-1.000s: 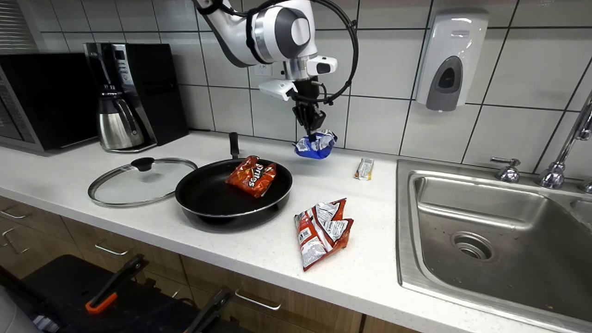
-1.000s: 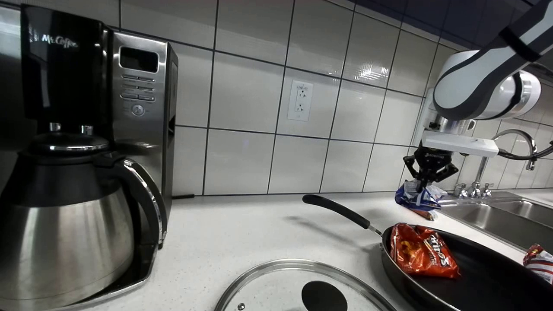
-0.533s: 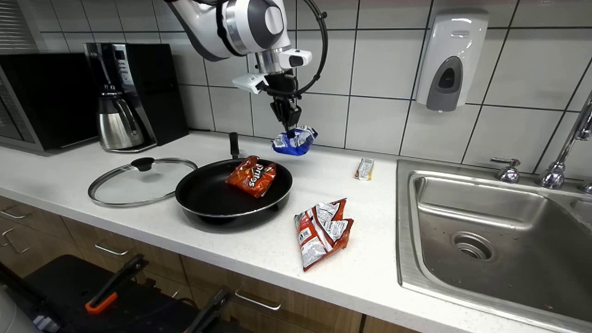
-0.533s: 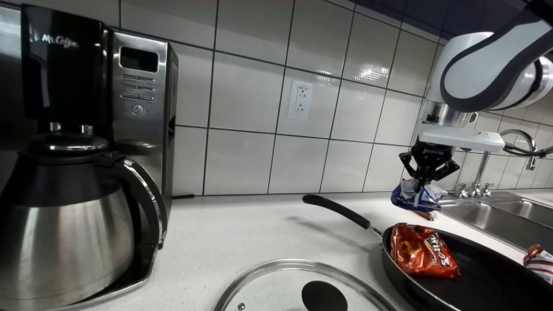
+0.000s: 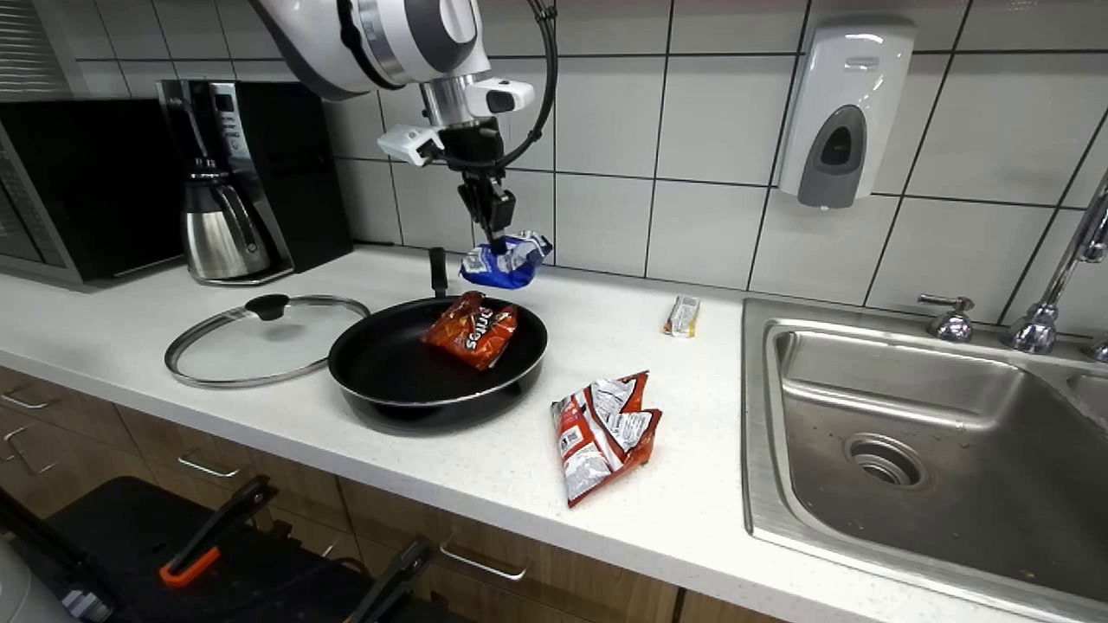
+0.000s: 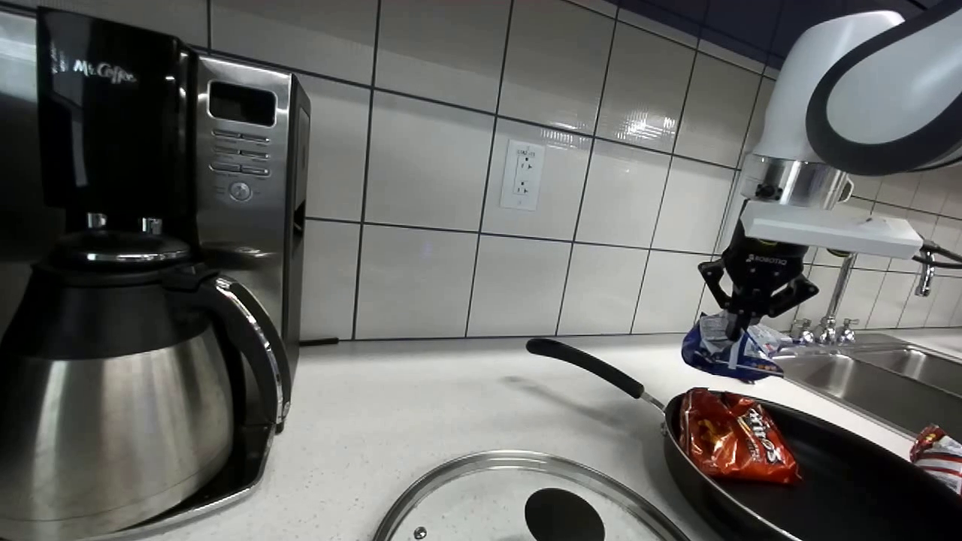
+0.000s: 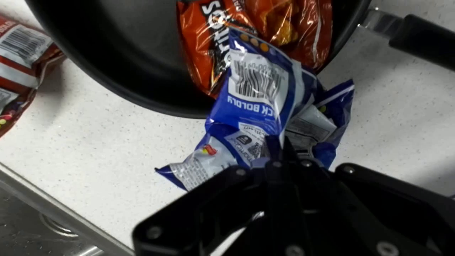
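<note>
My gripper (image 5: 498, 246) is shut on a crumpled blue snack bag (image 5: 522, 265) and holds it above the counter, near the pan's handle side. In an exterior view the gripper (image 6: 735, 329) pinches the blue bag (image 6: 714, 361) by its upper part. In the wrist view the fingertips (image 7: 280, 145) close on a fold of the blue bag (image 7: 241, 112), which overlaps the rim of the black frying pan (image 7: 142, 53). An orange-red Doritos bag (image 7: 201, 39) lies in the pan; it shows in both exterior views (image 5: 472, 333) (image 6: 736, 443).
A red and silver bag (image 5: 602, 437) lies on the counter right of the pan. A small packet (image 5: 683, 317) lies near the sink (image 5: 762, 450). A glass lid (image 5: 221, 346) lies left of the pan, with a coffee maker (image 5: 290, 173) behind. The pan handle (image 6: 586, 364) points to the wall.
In an exterior view, the gripper and blue bag have moved left along the wall, from well right of the pan to just behind its back rim. The bag stays held.
</note>
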